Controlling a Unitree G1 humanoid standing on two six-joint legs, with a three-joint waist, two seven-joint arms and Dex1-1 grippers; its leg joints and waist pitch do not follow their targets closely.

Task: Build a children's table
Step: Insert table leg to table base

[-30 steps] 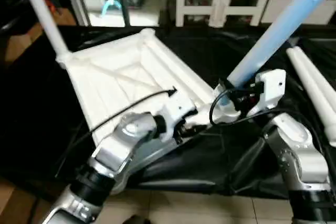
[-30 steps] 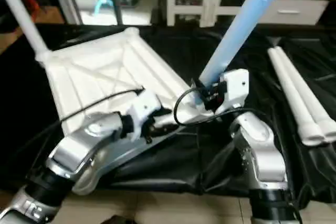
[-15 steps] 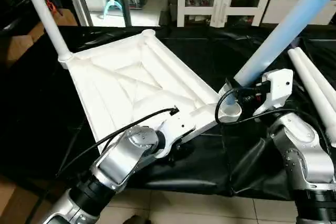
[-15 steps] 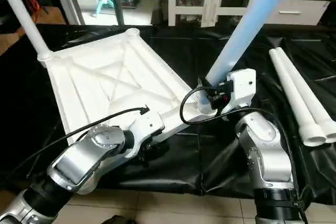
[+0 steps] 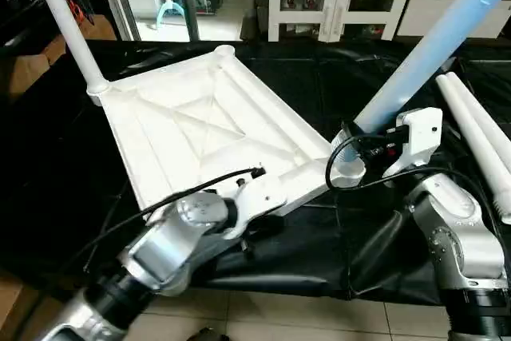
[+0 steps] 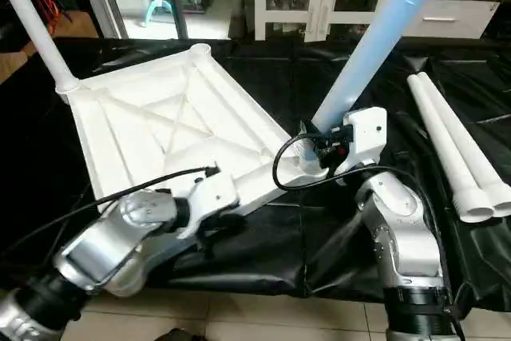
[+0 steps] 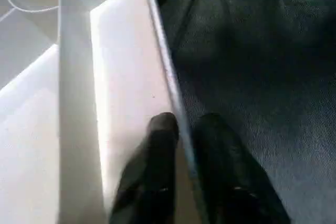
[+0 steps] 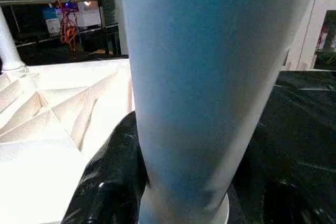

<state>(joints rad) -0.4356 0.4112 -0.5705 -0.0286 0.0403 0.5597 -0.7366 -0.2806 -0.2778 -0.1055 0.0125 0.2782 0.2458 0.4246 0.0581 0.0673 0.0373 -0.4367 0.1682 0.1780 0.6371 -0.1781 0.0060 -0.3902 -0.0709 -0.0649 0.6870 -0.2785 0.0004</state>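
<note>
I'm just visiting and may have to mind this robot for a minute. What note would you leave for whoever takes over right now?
Left gripper: fingers pinch the near rim of the upside-down tabletop.
Right gripper: holds a leg standing in the near right corner socket.
Done: another leg stands in the far left corner.
Left: seat the held leg fully; fit the two legs lying on the black sheet at the right.
</note>
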